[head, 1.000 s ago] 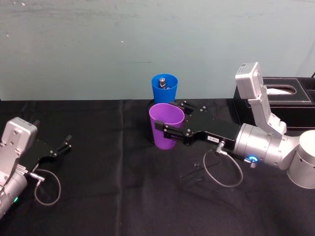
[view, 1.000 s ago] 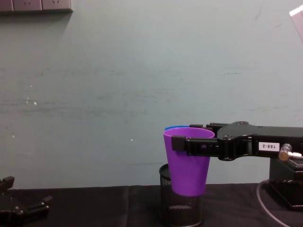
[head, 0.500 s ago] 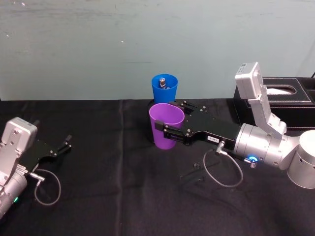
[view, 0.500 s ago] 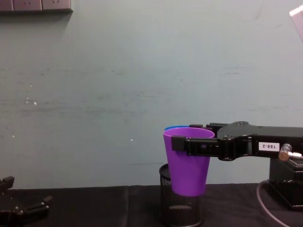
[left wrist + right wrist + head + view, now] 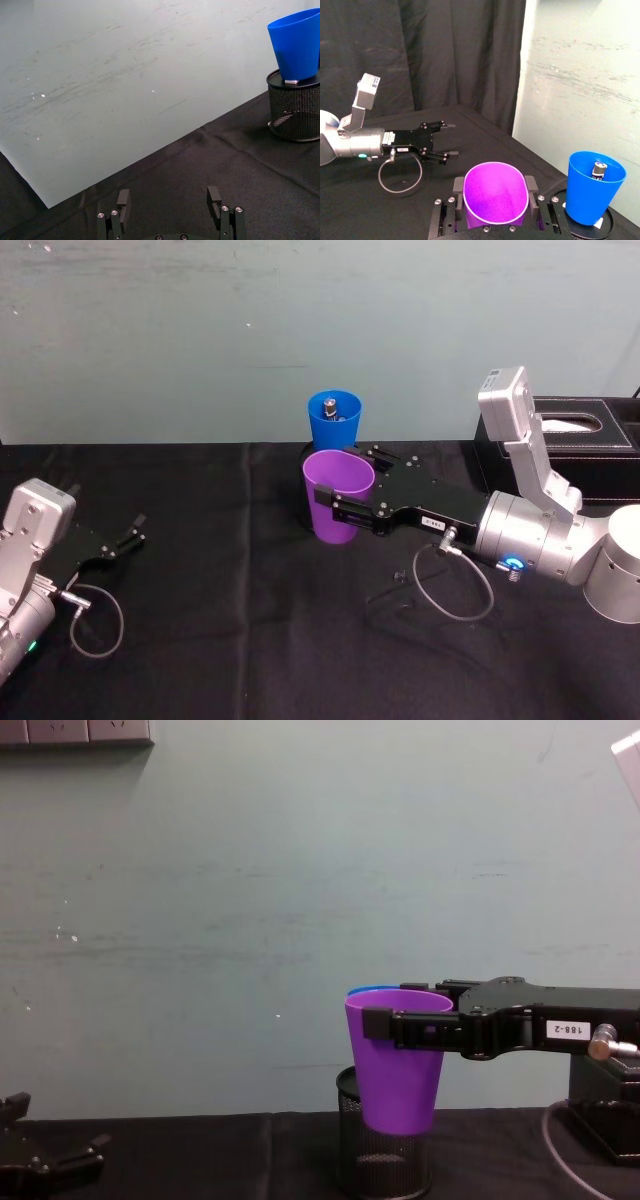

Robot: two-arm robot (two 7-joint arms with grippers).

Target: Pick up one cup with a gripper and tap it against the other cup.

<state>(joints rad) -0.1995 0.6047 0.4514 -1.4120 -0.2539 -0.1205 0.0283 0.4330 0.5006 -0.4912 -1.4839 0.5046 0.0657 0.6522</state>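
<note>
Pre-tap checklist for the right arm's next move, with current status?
1. Right gripper shut on purple cup: ok.
2. Purple cup upright, off the table: ok.
3. Blue cup upright on the mesh pen holder: ok.
4. Gap between the cups free of obstacles: ok.
5. Blue cup seated firmly enough for a tap: cannot tell.
6. Left gripper open, parked at the left, away from the cups: ok.

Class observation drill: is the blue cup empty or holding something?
Holding something: a metal-topped object stands inside the blue cup; what it is, cannot tell. The right gripper holds the purple cup near it.
</note>
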